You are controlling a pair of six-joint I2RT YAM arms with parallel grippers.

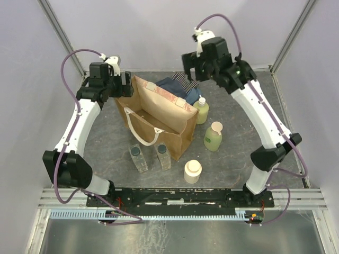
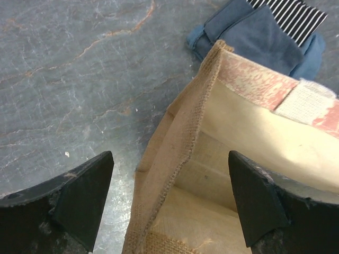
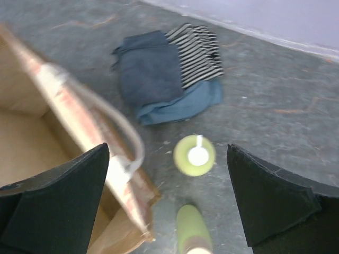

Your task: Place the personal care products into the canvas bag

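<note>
Left jaws are spread wide with nothing held; in the left wrist view they straddle the woven top edge at one corner of the canvas bag (image 1: 164, 108), and I cannot tell whether they touch it. Right jaws are equally wide apart and empty, hanging above the worktop (image 1: 106, 143) past the bag's far right corner.

That grey, stone-patterned worktop carries everything. The bag sits near its middle, upright, its mouth open and its pale lining showing, one cream loop handle hanging down outside the near wall. Just beyond the bag's far side lies the folded cloth (image 1: 177, 87), dark blue with a striped part, its near edge hidden behind the bag's rim.

All five personal care products sit outside the bag. To the bag's right, one pale yellow-green bottle (image 1: 201, 111) stands just beside its side wall, and a second yellow-green bottle (image 1: 213, 136) stands a little further out and nearer the arm bases; both show in the right wrist view, blurred. Against the bag's near wall sit the two clear bottles with dark caps, one (image 1: 139, 157) to the left, the other (image 1: 163, 156) just beside it. The squat cream jar (image 1: 193, 171) stands near the bag's near right corner, apart from it.
</note>
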